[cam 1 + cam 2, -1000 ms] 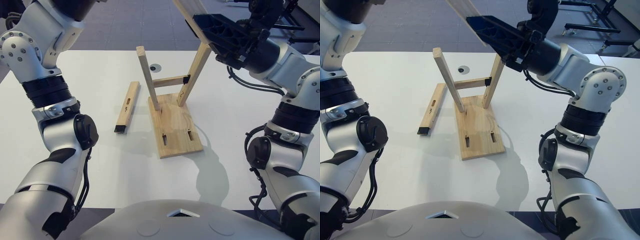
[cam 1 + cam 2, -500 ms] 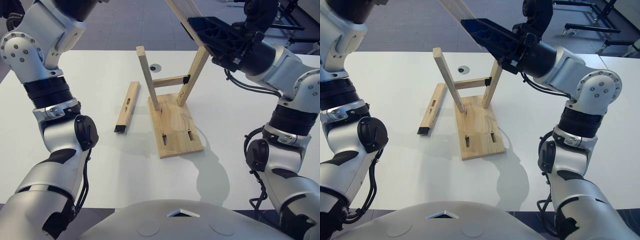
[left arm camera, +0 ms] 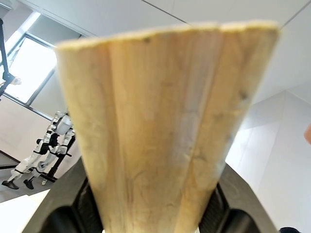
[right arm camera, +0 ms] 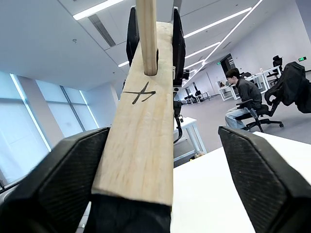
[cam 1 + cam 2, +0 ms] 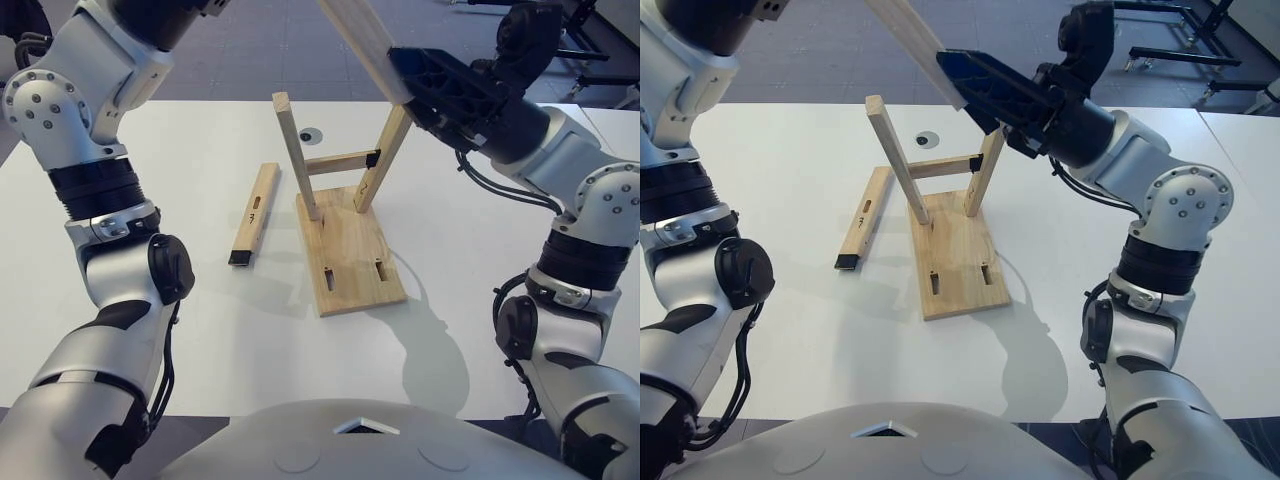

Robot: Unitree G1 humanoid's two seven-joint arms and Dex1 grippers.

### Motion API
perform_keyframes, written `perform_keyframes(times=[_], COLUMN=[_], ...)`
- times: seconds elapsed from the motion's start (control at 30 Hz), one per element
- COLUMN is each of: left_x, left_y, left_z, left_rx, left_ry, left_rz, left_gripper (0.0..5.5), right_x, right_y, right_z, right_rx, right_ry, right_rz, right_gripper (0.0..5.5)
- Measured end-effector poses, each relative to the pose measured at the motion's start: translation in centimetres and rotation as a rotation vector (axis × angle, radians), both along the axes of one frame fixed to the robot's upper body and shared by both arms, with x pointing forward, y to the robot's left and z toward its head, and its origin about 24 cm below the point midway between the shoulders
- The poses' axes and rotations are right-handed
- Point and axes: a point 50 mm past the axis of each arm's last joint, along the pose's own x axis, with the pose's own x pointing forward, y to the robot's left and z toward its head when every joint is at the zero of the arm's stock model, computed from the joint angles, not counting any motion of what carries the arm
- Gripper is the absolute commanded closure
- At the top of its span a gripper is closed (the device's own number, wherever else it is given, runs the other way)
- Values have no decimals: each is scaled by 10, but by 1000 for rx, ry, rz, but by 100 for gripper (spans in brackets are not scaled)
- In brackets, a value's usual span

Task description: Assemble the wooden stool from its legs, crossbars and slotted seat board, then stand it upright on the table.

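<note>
Seat board (image 5: 352, 250) lies flat mid-desk (image 5: 200, 300), slots up. Left upright leg (image 5: 296, 155) & right upright leg (image 5: 380, 160) stand in its far end, tops tilted apart, w/ crossbar (image 5: 338, 162) joining them. Loose leg (image 5: 254, 213) lies on desk just left of board, not touching it. Raised leg (image 5: 362, 42) is held slanting, high above the assembly. Left gripper (image 3: 150, 213) is clenched on its upper part, pads either side. Right gripper (image 4: 163, 145) is at its lower end, released: wood lies against one finger, other finger well clear.

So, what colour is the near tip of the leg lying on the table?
The near tip is black, clearest in the left eye view.
</note>
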Motion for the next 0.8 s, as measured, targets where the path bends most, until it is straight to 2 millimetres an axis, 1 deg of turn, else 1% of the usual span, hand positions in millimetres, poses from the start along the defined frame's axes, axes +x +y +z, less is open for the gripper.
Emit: perform_keyframes(times=[0.07,0.13,0.27,0.33,0.47,0.5,0.57,0.6,0.67,0.73,0.8], left_x=[0,-1,-3,-4,-18,-23,-40,-50,-62,-69,-72], left_y=[3,10,16,19,25,26,29,27,20,14,9], left_z=[-3,-5,-8,-12,-18,-18,-24,-30,-38,-44,-47], left_rx=[14,41,58,69,155,176,258,336,434,502,542], left_ry=[8,14,20,31,3,-11,-42,-61,-93,-113,-136], left_rz=[6,30,43,54,86,90,96,103,110,119,140], left_gripper=[344,345,345,345,345,345,345,345,345,345,345], right_x=[-1,-2,-6,-12,-45,-54,-75,-81,-83,-79,-74], right_y=[-3,-14,-26,-34,-53,-58,-66,-69,-68,-60,-50], right_z=[-2,-5,-10,-13,-33,-41,-65,-82,-105,-134,-157], right_rx=[-2,-2,-4,-24,-231,-297,-473,-571,-715,-865,-902], right_ry=[6,18,37,42,47,56,118,161,182,192,229], right_rz=[-9,-43,-74,-88,-46,-39,-16,-35,-89,-185,-292], right_gripper=[56,16,10,10,10,10,10,10,10,10,10])
